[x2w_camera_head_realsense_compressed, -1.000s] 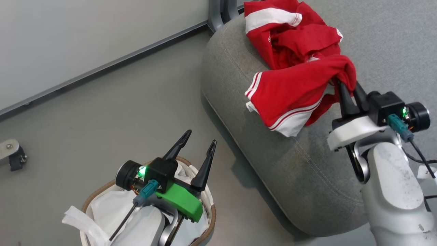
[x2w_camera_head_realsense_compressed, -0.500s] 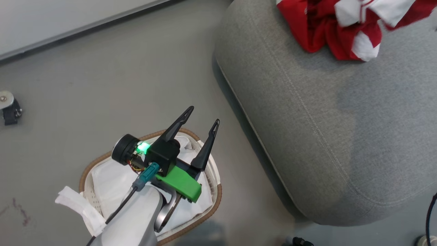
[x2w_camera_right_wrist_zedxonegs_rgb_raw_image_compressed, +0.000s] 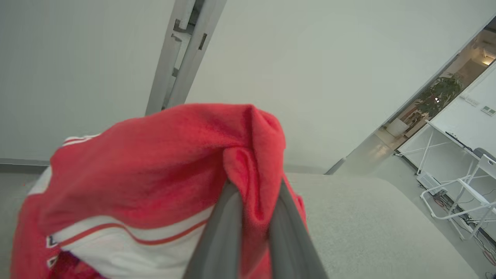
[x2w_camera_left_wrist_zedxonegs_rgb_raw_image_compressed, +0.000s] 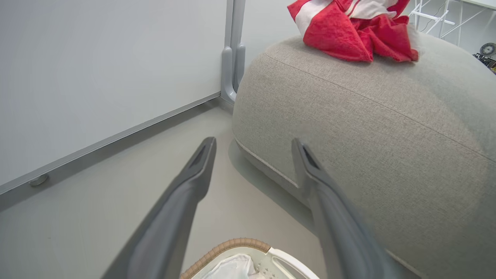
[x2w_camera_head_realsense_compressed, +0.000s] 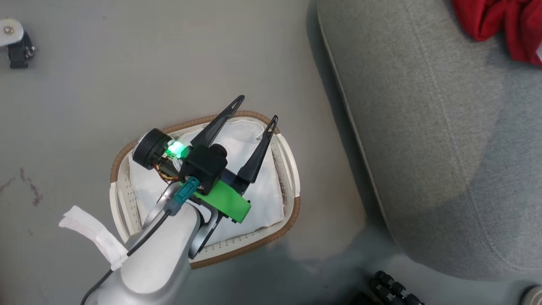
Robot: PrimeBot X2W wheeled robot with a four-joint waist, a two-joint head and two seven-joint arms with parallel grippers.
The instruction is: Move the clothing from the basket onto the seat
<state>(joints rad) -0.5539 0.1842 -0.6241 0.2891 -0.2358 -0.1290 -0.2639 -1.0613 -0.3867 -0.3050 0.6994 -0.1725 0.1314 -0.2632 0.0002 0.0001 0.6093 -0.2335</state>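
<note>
The left gripper (x2w_camera_head_realsense_compressed: 258, 108) hangs over the basket (x2w_camera_head_realsense_compressed: 289, 167) with its two dark fingers spread wide and nothing between them. The basket stands on the grey floor (x2w_camera_head_realsense_compressed: 127, 84) just beside the seat (x2w_camera_head_realsense_compressed: 423, 127), and its white liner (x2w_camera_head_realsense_compressed: 269, 199) lies bare inside it. In the left wrist view the same open left gripper (x2w_camera_left_wrist_zedxonegs_rgb_raw_image_compressed: 254, 142) points towards the seat (x2w_camera_left_wrist_zedxonegs_rgb_raw_image_compressed: 368, 124), with the basket's brown woven rim (x2w_camera_left_wrist_zedxonegs_rgb_raw_image_compressed: 232, 245) at the bottom edge.

The clothing (x2w_camera_left_wrist_zedxonegs_rgb_raw_image_compressed: 348, 31) lies bunched in red and white on top of the seat; in the head view a red corner (x2w_camera_head_realsense_compressed: 499, 21) shows at the upper right. In the right wrist view the right gripper (x2w_camera_right_wrist_zedxonegs_rgb_raw_image_compressed: 256, 185) has its fingers drawn close on a red fold of the clothing (x2w_camera_right_wrist_zedxonegs_rgb_raw_image_compressed: 155, 155), which drapes to the left over the seat (x2w_camera_right_wrist_zedxonegs_rgb_raw_image_compressed: 368, 224). A white panel with a thin red stripe crosses the garment (a small dark mark at its lower left is too blurred to read).

A small castor (x2w_camera_head_realsense_compressed: 15, 42) sits on the floor, well apart from the basket.
</note>
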